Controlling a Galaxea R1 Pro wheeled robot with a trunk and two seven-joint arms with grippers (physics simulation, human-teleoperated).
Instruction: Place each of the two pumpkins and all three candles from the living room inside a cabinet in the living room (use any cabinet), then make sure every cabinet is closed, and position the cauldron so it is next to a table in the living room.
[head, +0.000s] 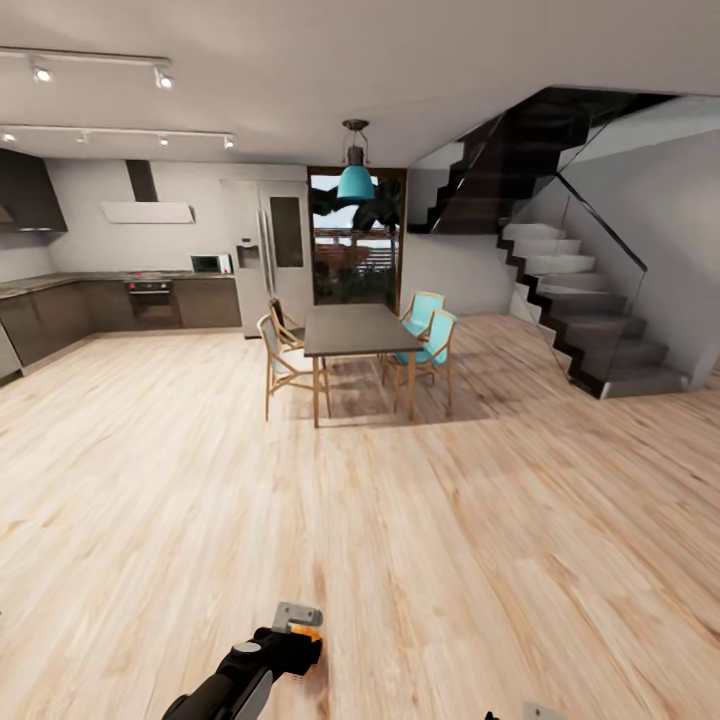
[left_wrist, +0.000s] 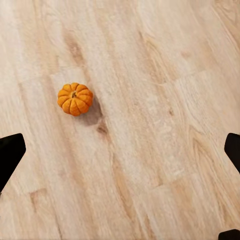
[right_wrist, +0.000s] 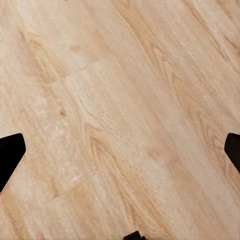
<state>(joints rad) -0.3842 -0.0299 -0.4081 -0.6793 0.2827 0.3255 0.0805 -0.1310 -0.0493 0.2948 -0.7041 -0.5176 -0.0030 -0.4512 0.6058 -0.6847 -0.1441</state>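
Left gripper (left_wrist: 120, 150) spread wide, empty, above a pumpkin (left_wrist: 75, 99) lying on the wood floor (left_wrist: 150, 75). Right gripper (right_wrist: 120, 150) likewise spread, empty, over bare floor. Dining table (head: 350, 330) well ahead.

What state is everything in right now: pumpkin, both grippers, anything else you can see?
pumpkin: upright on the wooden floor, not held
left gripper: open, empty, above the floor
right gripper: open, empty, above bare floor
dining table: standing, top bare, chairs around it
pendant lamp: hanging over the table
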